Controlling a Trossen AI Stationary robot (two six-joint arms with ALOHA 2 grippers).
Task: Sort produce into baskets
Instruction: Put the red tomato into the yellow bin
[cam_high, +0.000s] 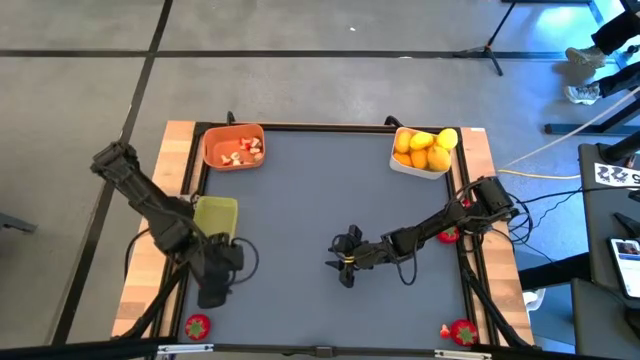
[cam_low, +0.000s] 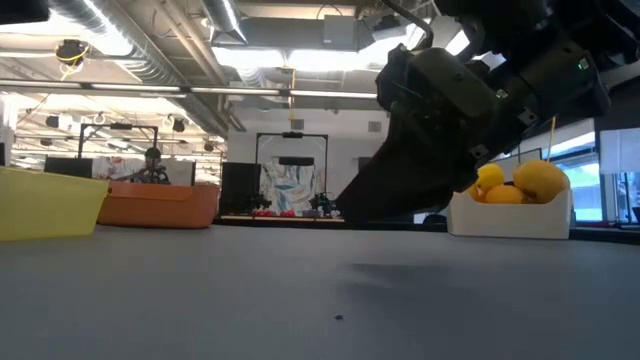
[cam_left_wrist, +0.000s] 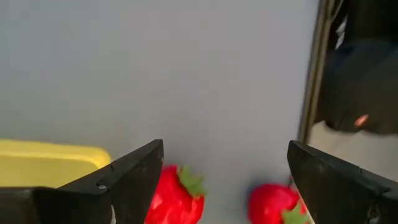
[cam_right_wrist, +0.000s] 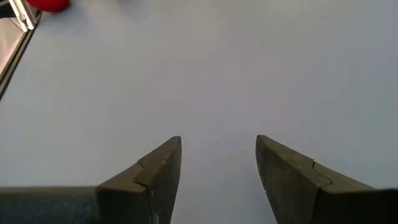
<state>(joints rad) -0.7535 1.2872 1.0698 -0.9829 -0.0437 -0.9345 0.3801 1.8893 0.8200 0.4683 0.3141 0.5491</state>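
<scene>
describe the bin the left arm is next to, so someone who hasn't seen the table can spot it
Start at the grey table mat's left edge, about halfway along it. There sits the shallow translucent yellow-green rectangular bin, just ahead of the left gripper. Unlike the orange bin and the white bin in the far corners, no produce shows in it.

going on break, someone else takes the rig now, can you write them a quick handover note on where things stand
Left pincer: open, empty, near the yellow-green basket, facing two strawberries on the mat.
Right pincer: open, empty, over bare mat mid-table.
Done: citrus fruits fill the white basket; small pale-and-red bits lie in the orange basket.
Left: the yellow-green basket looks empty. Loose strawberries sit at the front left corner, the front right corner, and the right edge by the right arm.
</scene>
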